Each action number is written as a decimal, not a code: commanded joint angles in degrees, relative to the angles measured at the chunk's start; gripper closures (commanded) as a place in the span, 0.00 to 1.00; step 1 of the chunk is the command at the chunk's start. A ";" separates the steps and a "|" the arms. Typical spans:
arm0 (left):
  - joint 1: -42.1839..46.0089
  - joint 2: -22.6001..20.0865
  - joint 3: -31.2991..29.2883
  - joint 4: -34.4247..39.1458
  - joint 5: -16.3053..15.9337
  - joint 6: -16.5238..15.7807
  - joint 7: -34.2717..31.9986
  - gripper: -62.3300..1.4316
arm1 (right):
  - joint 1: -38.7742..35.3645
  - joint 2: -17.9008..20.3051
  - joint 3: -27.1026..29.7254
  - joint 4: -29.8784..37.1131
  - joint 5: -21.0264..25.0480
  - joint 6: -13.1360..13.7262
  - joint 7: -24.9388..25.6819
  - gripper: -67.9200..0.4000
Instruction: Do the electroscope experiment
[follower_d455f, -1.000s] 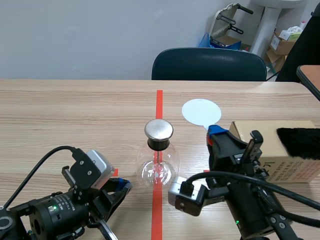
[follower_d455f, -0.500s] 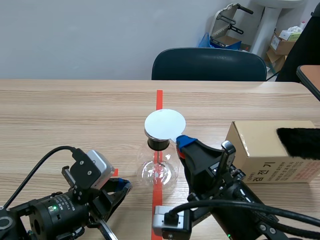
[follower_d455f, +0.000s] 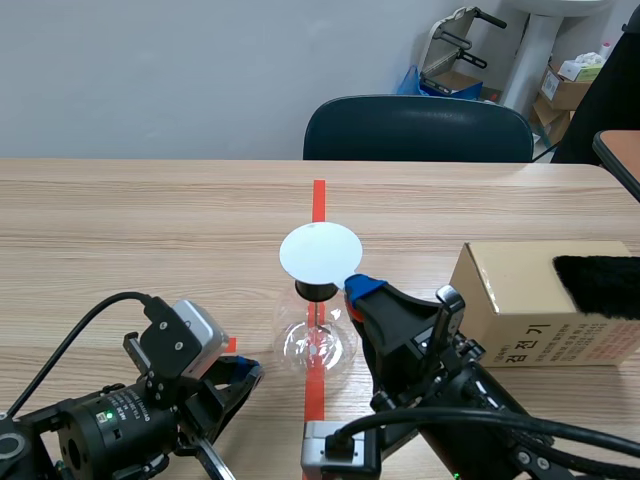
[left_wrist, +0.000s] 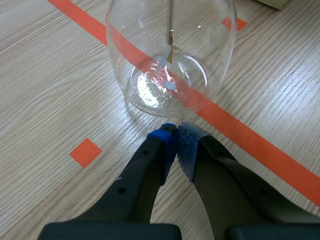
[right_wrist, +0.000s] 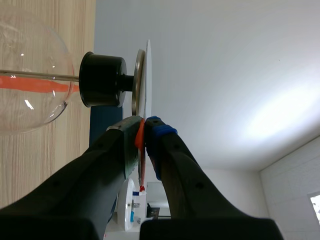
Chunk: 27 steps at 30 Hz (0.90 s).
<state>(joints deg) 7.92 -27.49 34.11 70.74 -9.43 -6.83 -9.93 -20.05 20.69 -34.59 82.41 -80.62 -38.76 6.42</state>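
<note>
Electroscope (follower_d455f: 312, 345) stands upright near the middle of the table (follower_d455f: 150, 220), between the two arms, its glass bulb on the central tape line. A cardboard box (follower_d455f: 530, 300) lies to its right with a black furry pad (follower_d455f: 600, 285) on top, probably the rubbing cloth, kept within the right arm's reach. The electroscope's long axis is vertical: the bulb sits on the wood, with the black stopper (follower_d455f: 315, 290) above it and the metal cap (right_wrist: 136, 82) pointing straight up. A rod (left_wrist: 170, 20) runs down the middle to a thin leaf (left_wrist: 165, 57) that looks to hang slightly off the rod's line. A white disc (follower_d455f: 320, 250) is held flat over the cap. The right wrist view shows it edge-on, against or just off the cap; contact cannot be told. I judge this placement is meant to pass charge. The right end effector (right_wrist: 144, 124) pinches the disc's thin orange handle, fingers off the plate. The left end effector (left_wrist: 176, 131) is pressed together on nothing, tips just beside the bulb's base, likely idle.
</note>
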 joint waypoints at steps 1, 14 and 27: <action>-0.33 0.17 -0.44 0.94 -0.20 0.07 -0.98 0.91 | 0.04 0.76 0.50 1.22 -0.09 -0.79 0.02 0.97; -0.33 0.15 -0.44 0.94 -0.20 0.09 -0.98 0.91 | 0.04 0.76 0.50 1.22 -0.09 -0.79 -0.02 0.97; -0.33 0.17 -0.44 0.94 -0.20 0.09 -0.96 0.91 | 0.04 0.74 0.50 1.22 -0.07 -0.79 -16.79 0.97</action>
<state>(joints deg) 7.92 -27.49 34.11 70.74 -9.43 -6.83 -9.93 -20.05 20.69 -34.59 82.41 -80.58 -38.76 -9.85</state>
